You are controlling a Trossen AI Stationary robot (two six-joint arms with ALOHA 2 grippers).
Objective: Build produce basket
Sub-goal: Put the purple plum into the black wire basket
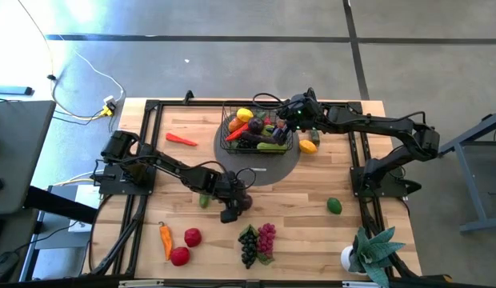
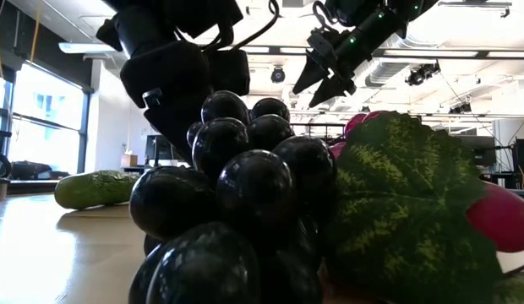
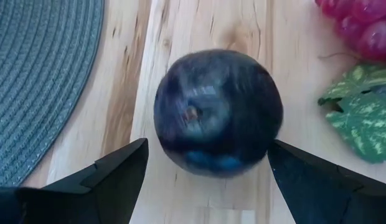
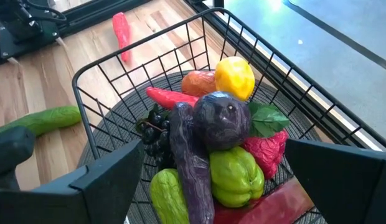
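Note:
The black wire basket (image 1: pixel 256 132) stands on a grey round mat (image 1: pixel 268 168) at the table's far middle. It holds a lemon, an eggplant, a green pepper, dark grapes and other produce (image 4: pixel 224 143). My right gripper (image 1: pixel 290 114) hovers open and empty above the basket's right side. My left gripper (image 1: pixel 232 210) is low over the table's middle, toward the near edge, and open. Its fingers stand on either side of a dark round fruit (image 3: pixel 218 112) that lies on the wood. My left gripper hides part of that fruit in the high view.
Loose on the table lie a cucumber (image 1: pixel 204 200), a lime (image 1: pixel 334 206), a lemon (image 1: pixel 308 146) beside the basket, a red pepper (image 1: pixel 182 139), an orange pepper (image 1: pixel 166 240), two tomatoes (image 1: pixel 186 246) and dark and purple grapes (image 1: pixel 256 242). A potted plant (image 1: pixel 372 252) stands at the near right.

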